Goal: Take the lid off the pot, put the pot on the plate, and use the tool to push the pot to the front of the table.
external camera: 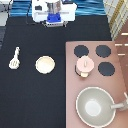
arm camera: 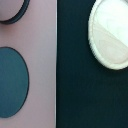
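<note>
You have the gripper [external camera: 54,21] up at the exterior view's top, above the black table [external camera: 30,95], holding nothing that shows; you cannot tell its state from here. The pot [external camera: 84,67] sits on the brownish-pink stove [external camera: 72,75], on the burner spot nearest the stove's left edge, with the pale-pink lid [external camera: 85,63] on it, so no step of the task looks done yet. From the gripper the pot lies toward the exterior view's bottom and right, well apart. The plate [external camera: 45,63] is on the table to the pot's left, near the stove edge; the wrist view shows its smooth cream face [arm camera: 111,35] beside a bare flat black burner [arm camera: 12,82]. The spatula [external camera: 14,58] lies further left, long axis running roughly top to bottom, slotted head toward the bottom. A large grey sink [external camera: 94,106] fills the stove's lower part.
</note>
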Motion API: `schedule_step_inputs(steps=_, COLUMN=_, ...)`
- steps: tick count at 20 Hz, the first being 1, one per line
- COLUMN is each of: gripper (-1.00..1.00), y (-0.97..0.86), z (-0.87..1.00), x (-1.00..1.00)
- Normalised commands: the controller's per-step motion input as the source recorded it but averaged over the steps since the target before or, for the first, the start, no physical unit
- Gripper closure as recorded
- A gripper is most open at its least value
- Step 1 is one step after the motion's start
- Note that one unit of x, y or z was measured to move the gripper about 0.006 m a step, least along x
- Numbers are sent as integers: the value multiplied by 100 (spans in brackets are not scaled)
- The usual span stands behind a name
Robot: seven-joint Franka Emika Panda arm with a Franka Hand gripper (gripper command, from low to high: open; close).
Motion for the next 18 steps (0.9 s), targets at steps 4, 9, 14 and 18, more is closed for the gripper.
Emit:
schedule_step_inputs(steps=4, gripper=-100, y=44, z=21, x=39)
schedule_step_inputs(steps=9, gripper=-100, y=79, z=55, x=57)
schedule_step_inputs(steps=14, gripper=-100, y=77, z=55, x=67)
schedule_step_inputs(steps=18, gripper=-100, y=69, z=44, x=73)
